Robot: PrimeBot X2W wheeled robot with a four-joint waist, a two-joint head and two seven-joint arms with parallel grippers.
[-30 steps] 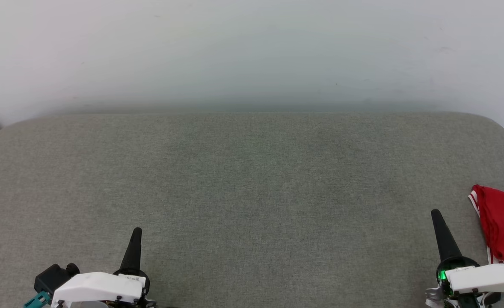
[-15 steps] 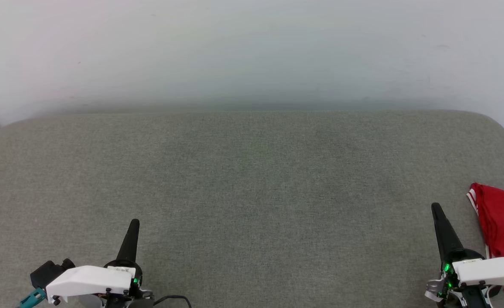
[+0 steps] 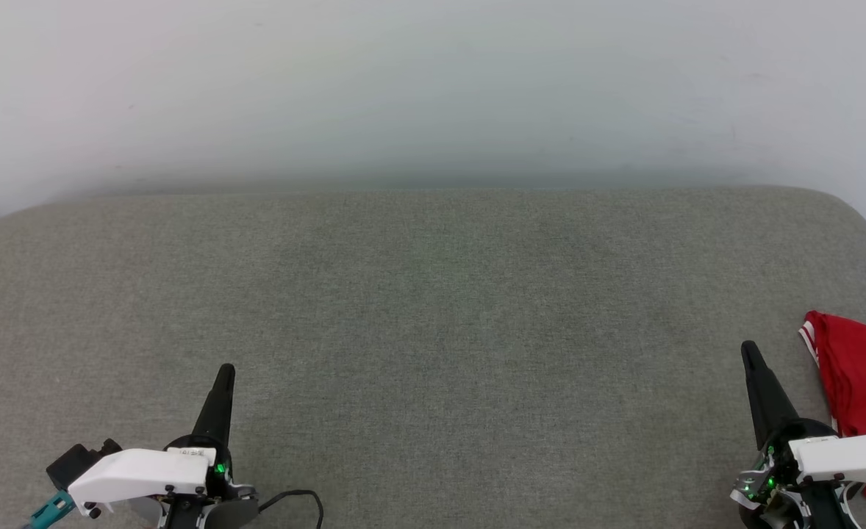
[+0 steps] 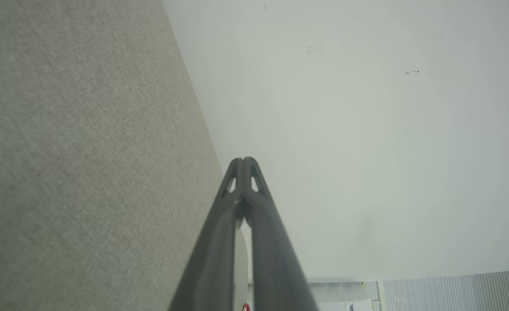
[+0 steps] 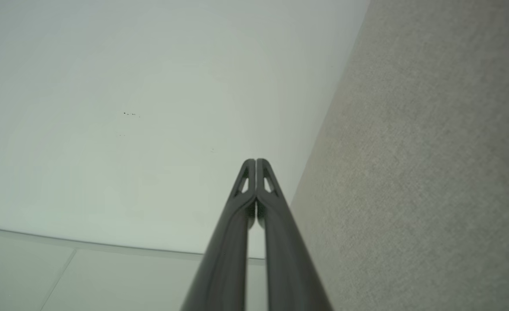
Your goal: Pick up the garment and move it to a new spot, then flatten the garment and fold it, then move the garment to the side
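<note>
White wall (image 3: 433, 88) is filling the back of the head view, w/ the grey cloth-covered surface (image 3: 433, 308) spreading across everything in front of it. The garment (image 3: 863, 375) is lying at the far right edge of that surface as a compact red heap, striped trim showing along its left side. It's partly running out of frame, so can't tell if it's folded or just bunched. Right hand (image 3: 750, 351) is hovering just beside it on the left, not touching it. Left hand (image 3: 223, 375) is sitting well apart at the lower left, w/ a thin dark cable (image 3: 293, 499) looping next to its base. Both hands are pointing fwd toward the wall, and per the wrist views both are pressing their fingers together tip to tip w/ nothing between them. My read: no step is actively running. Either the pickup isn't started yet, or the cloth is already parked at the side; leaning toward the latter, but not sure. If pickup is what's coming, the right hand is needing to spread its fingers, swing right over the red cloth, drop onto a raised fold and pinch only the thin fabric, not the cover beneath.
</note>
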